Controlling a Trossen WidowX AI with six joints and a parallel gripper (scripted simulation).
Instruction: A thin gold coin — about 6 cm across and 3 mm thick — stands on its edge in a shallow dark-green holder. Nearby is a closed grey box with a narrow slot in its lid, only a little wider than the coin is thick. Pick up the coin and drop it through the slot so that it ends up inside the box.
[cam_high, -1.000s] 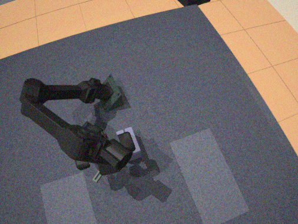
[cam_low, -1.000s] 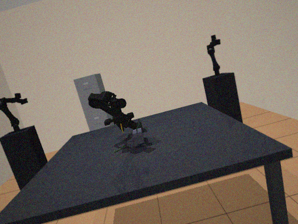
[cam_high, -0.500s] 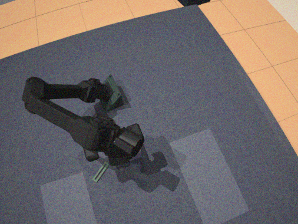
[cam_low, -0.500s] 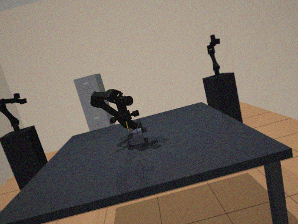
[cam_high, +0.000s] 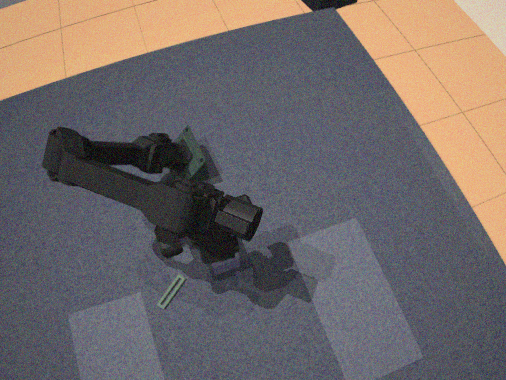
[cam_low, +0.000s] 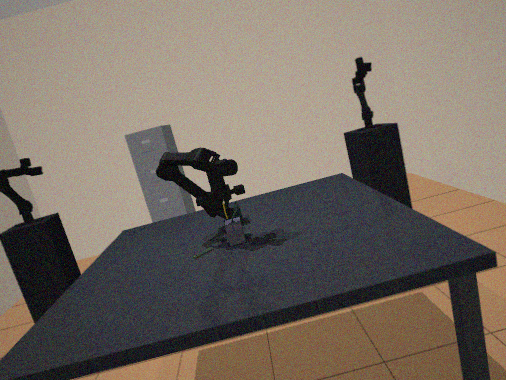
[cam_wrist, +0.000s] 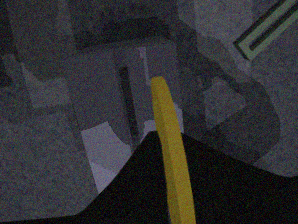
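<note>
My gripper (cam_low: 226, 216) (cam_wrist: 161, 139) is shut on the gold coin (cam_low: 225, 207) (cam_wrist: 172, 150), which stands edge-on to the wrist camera. The top view hides the coin and fingertips under the arm. The grey box (cam_high: 226, 266) (cam_low: 235, 234) (cam_wrist: 97, 95) stands closed below the gripper, partly hidden by it. In the wrist view its dark slot (cam_wrist: 128, 97) lies left of the coin and runs roughly along it, at a slightly different angle. The height of the coin over the lid is hard to tell. The green holder (cam_high: 161, 305) (cam_wrist: 246, 50) is empty, beside the box.
The arm's green base plate (cam_high: 197, 162) is behind the box. The dark table (cam_high: 280, 125) (cam_low: 325, 280) carries the arm's shadows and light patches. Two other arms stand on black pedestals (cam_low: 377, 165) (cam_low: 37, 260) beyond the table, near a grey cabinet (cam_low: 152, 175).
</note>
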